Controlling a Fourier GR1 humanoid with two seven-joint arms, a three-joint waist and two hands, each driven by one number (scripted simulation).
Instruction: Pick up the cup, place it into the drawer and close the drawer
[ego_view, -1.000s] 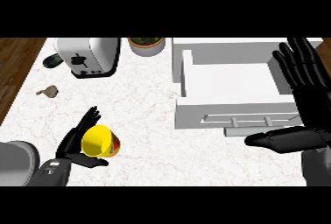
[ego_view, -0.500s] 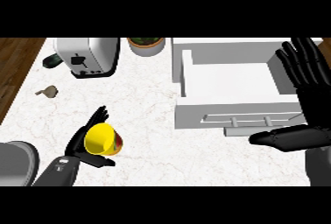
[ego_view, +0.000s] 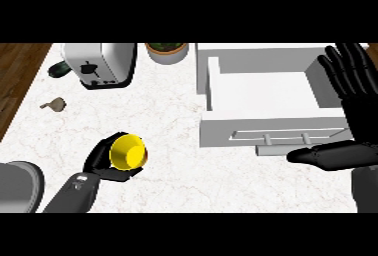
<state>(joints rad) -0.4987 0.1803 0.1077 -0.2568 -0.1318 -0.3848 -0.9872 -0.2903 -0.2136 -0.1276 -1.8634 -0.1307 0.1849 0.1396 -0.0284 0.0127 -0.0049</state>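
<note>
Curling round the glossy yellow cup (ego_view: 128, 152), left hand (ego_view: 103, 162) fingers grip; right hand (ego_view: 353, 90) splayed.

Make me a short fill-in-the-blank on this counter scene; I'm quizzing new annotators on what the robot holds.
1. The left hand curls round a ____ cup.
2. The drawer stands ____.
3. The toaster sits to the ____ of the drawer.
4. The right hand has its fingers ____.

Missing words: yellow; open; left; straight

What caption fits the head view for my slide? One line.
Left hand curls its fingers round the yellow cup on the marble counter; right hand rests open beside the open drawer.
</note>
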